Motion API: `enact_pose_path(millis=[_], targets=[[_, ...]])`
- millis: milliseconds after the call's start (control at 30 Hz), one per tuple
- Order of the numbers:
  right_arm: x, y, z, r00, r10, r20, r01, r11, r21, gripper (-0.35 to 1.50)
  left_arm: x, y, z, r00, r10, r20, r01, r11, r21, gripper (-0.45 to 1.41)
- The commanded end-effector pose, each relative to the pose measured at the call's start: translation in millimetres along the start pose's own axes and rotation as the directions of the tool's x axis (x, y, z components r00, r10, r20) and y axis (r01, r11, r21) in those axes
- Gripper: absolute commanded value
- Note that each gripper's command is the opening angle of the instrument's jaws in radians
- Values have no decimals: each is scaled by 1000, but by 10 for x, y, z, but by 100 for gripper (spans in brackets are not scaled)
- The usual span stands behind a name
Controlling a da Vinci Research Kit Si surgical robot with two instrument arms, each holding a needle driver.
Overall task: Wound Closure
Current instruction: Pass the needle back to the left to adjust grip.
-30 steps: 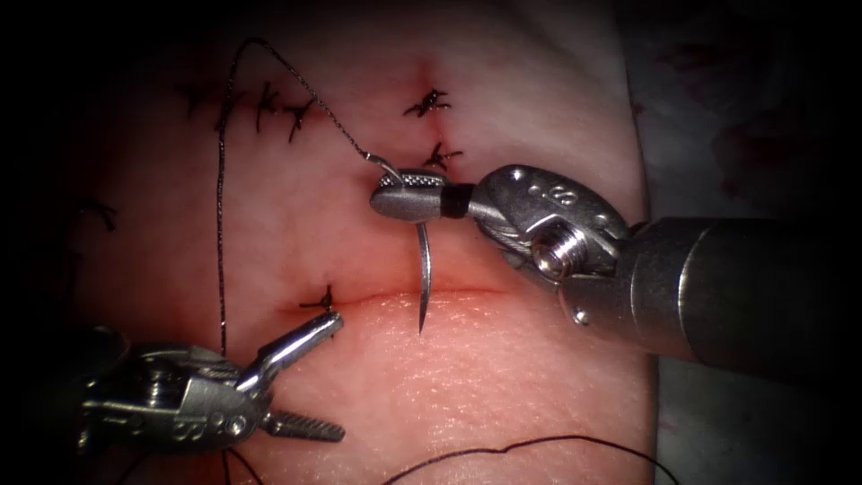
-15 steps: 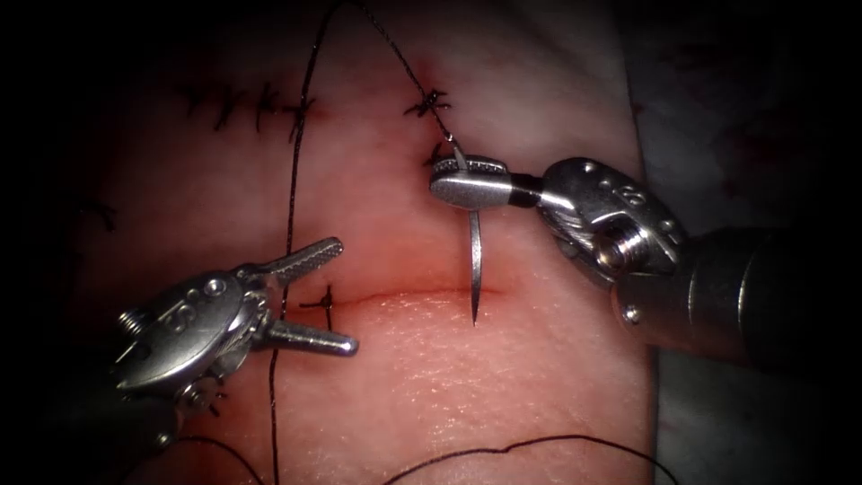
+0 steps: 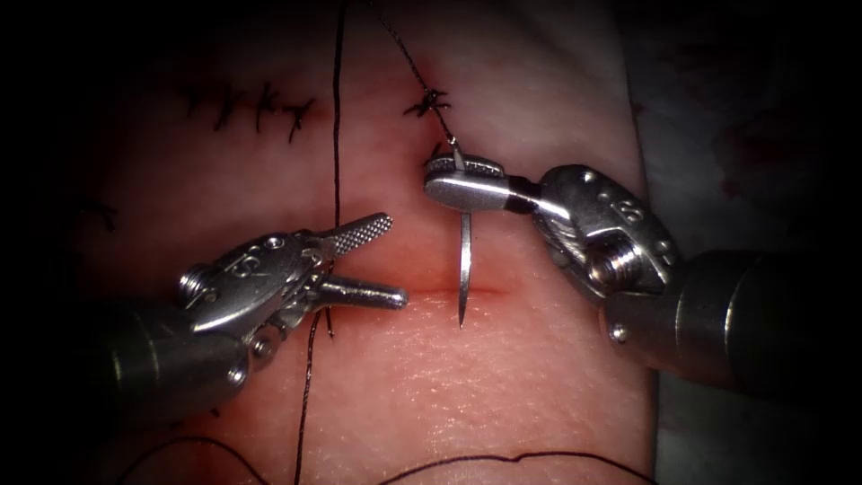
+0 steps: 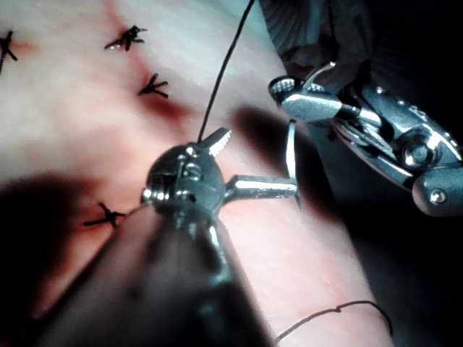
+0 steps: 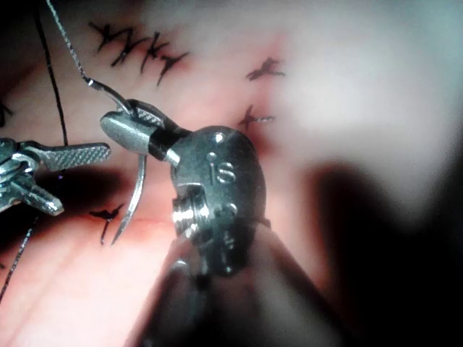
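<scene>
Endoscope view: the right tool (image 3: 460, 184) clamps the curved needle (image 3: 463, 269) near its thread end, so the point hangs below the jaws at the cut (image 3: 431, 292), not in the tissue (image 3: 503, 377). Left wrist view: the left tool (image 4: 253, 163) gapes wide, empty, the thread (image 4: 224, 72) passing beside it

Lit brightly at the middle of the endoscope view, on the tissue (image 3: 503, 377), and fading to near black at every edge. Glints hard on the right tool (image 3: 433, 180), clamped on the needle (image 3: 463, 269) near its thread end, and on the empty, parted left tool (image 3: 397, 256). Washes the tissue pale in both wrist views, with broad dark shadows of the shafts and tools thrown across it.
</scene>
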Motion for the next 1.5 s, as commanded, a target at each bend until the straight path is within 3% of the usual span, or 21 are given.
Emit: enact_pose_path(millis=[33, 233, 367, 600, 700, 767, 800, 1033, 1133, 1167, 1267, 1300, 1500], targets=[[-7, 0, 12, 1000, -10, 1, 10, 1000, 7, -35, -3, -4, 9, 1000, 4, 6, -4, 1000, -6, 67], [-15, -4, 21, 998, -54, -38, 55, 998, 34, -35, -7, -4, 18, 1000, -4, 29, 5, 1000, -25, 67], [-21, -7, 29, 996, -72, -43, 74, 996, 52, -35, -8, -1, 18, 998, -50, 41, 53, 994, -96, 67], [-26, -14, 40, 992, -110, -58, 115, 991, 73, -35, -15, 1, 23, 995, -62, 74, 72, 988, -136, 64], [-26, -15, 39, 992, -115, -59, 120, 990, 79, -35, -17, 1, 23, 993, -74, 91, 88, 984, -154, 42], [-25, -15, 37, 992, -115, -58, 119, 990, 78, -35, -16, 0, 20, 985, -138, 100, 153, 975, -161, -22], [-25, -14, 36, 992, -115, -60, 119, 990, 76, -35, -15, 0, 19, 982, -155, 104, 171, 971, -166, -45], [-25, -15, 33, 991, -114, -64, 118, 990, 71, -35, -11, -2, 10, 962, -241, 130, 262, 948, -179, -45], [-24, -15, 32, 992, -113, -64, 118, 991, 70, -35, -10, -2, 10, 957, -259, 134, 277, 950, -146, -45], [-25, -17, 32, 998, -31, -60, 35, 996, 77, 15, -10, -2, 9, 955, -258, 150, 278, 951, -138, -45], [-24, -20, 28, 995, 88, -45, -89, 996, -6, 93, -10, -1, 8, 953, -257, 161, 279, 951, -134, -45], [-24, -21, 28, 996, 88, -29, -89, 996, -24, 109, -10, -1, 8, 953, -257, 161, 279, 951, -134, -45], [-19, -31, 26, 996, 93, -5, -93, 995, -33, 114, -10, -1, 8, 962, -223, 159, 245, 959, -141, -45]])
